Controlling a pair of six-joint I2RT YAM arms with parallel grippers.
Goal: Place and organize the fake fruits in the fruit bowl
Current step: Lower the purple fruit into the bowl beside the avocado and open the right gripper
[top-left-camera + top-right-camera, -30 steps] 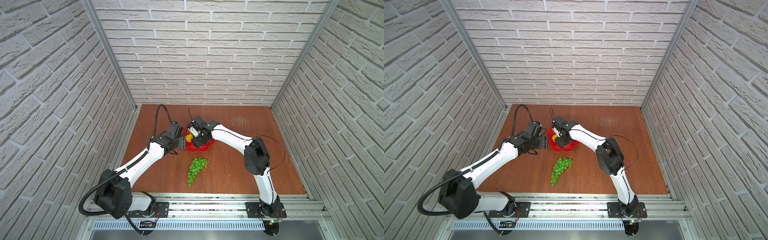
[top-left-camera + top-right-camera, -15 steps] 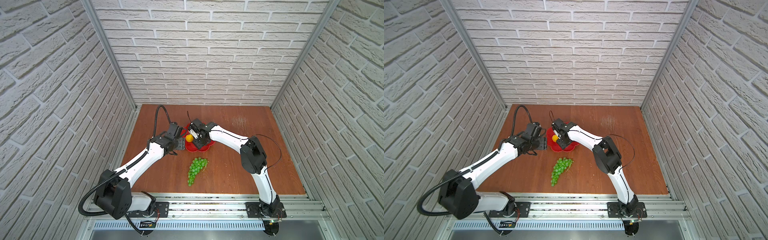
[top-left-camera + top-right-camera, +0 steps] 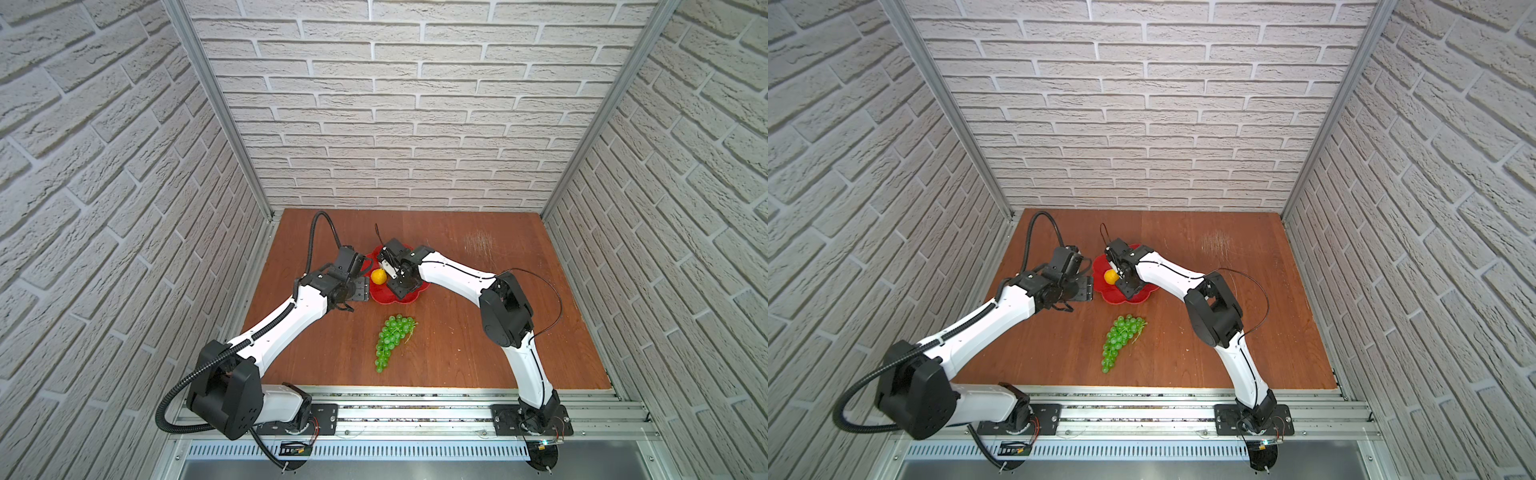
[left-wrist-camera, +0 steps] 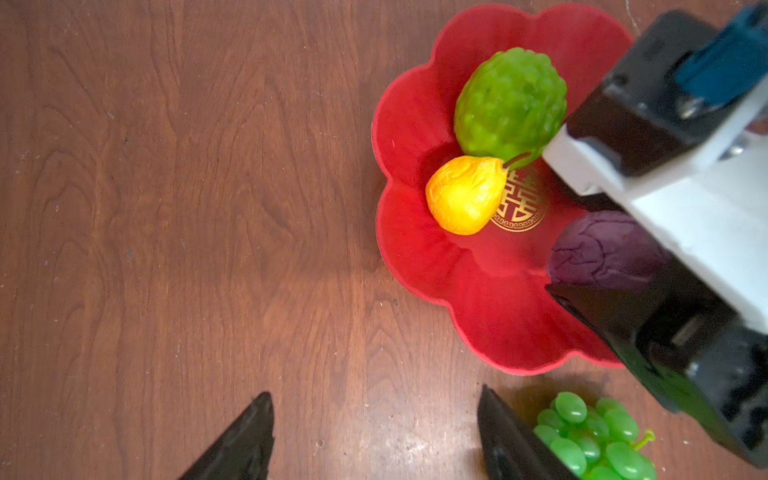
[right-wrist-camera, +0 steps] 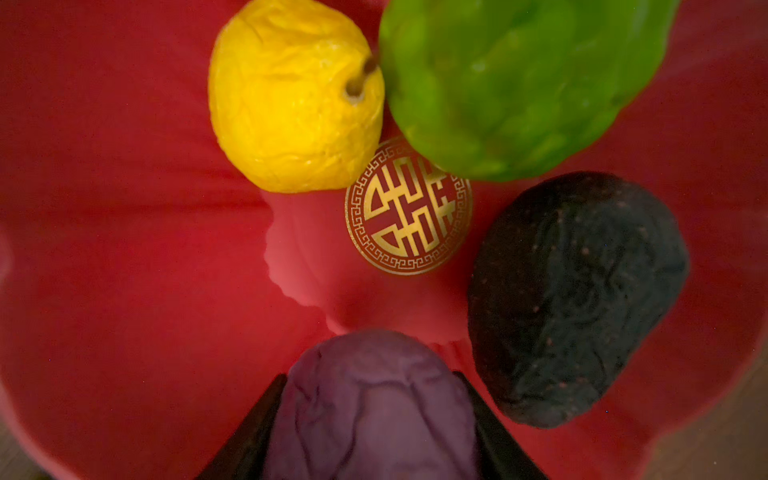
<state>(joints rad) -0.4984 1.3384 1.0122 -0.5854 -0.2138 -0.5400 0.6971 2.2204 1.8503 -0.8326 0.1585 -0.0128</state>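
Nearest the front rail, the grape bunch (image 3: 392, 340) lies on the bench (image 3: 457, 332), just below the middle of the frame in both top views. It is outside the fruit bowl (image 3: 386, 300), a little apart from its near rim.

Next up the frame, left of centre, my left claw (image 4: 374, 395) hangs over bare wood just beside the bowl's left edge. Its jaws stand well apart and hold nothing.

The red bowl sits at about mid-frame. My right claw (image 5: 372, 376) reaches down into it from the right. Both of its fingers press the sides of the purple fruit (image 5: 374, 407), so I have that fruit gripped inside the bowl. I cannot tell whether it touches the bowl's floor.

Close by, but not touching it, the avocado (image 5: 577, 299) lies in the bowl, hidden under my arm in the top views. The gold emblem (image 5: 409, 205) shows in the middle among the fruits.

The yellow pear rests in the bowl's left part. Against it, on the side away from the grapes, sits the bumpy green ball (image 4: 511, 104).
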